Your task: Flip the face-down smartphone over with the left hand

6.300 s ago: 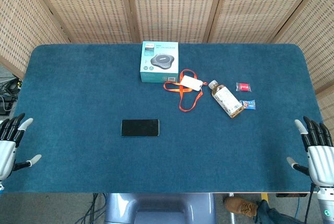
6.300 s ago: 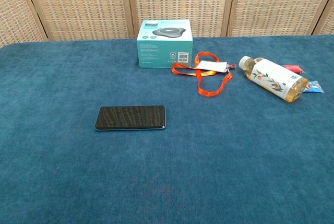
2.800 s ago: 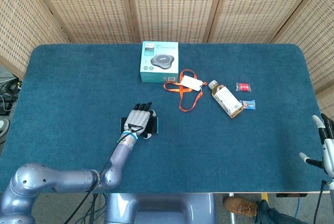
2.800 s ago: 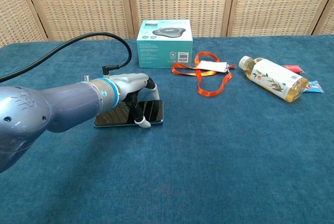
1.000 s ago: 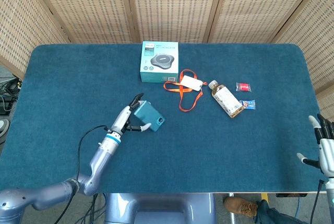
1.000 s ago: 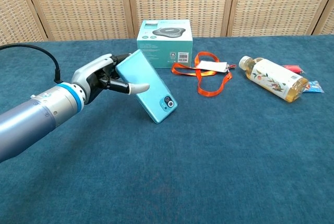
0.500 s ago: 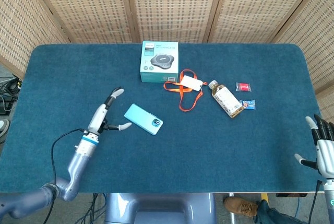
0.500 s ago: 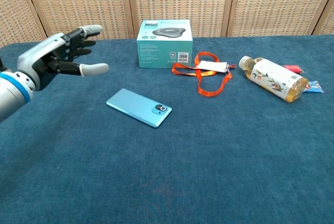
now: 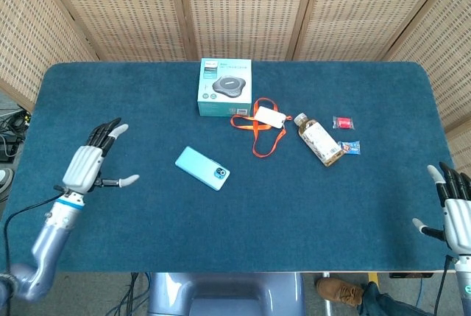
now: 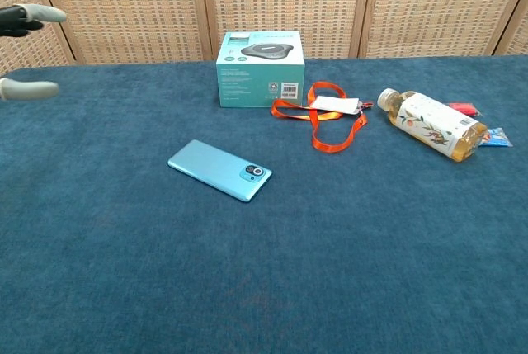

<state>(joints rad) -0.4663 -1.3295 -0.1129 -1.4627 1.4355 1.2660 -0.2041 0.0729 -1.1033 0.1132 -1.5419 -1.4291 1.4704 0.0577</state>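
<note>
A light blue smartphone (image 9: 202,168) (image 10: 219,170) lies flat on the blue table, its back with the camera lens facing up, turned at a slant. My left hand (image 9: 90,161) hovers open near the table's left edge, well apart from the phone, fingers spread and holding nothing. In the chest view only its fingertips (image 10: 29,14) show at the far left edge. My right hand (image 9: 456,213) stands open at the table's right front corner, empty.
A teal box (image 9: 224,87) stands at the back centre. An orange lanyard with a white tag (image 9: 261,123), a lying bottle (image 9: 319,139), a small red item (image 9: 342,121) and a blue wrapper (image 9: 352,147) lie to the right of the phone.
My left hand has drawn back to the left, away from the phone. The phone rests where it was released, back up.
</note>
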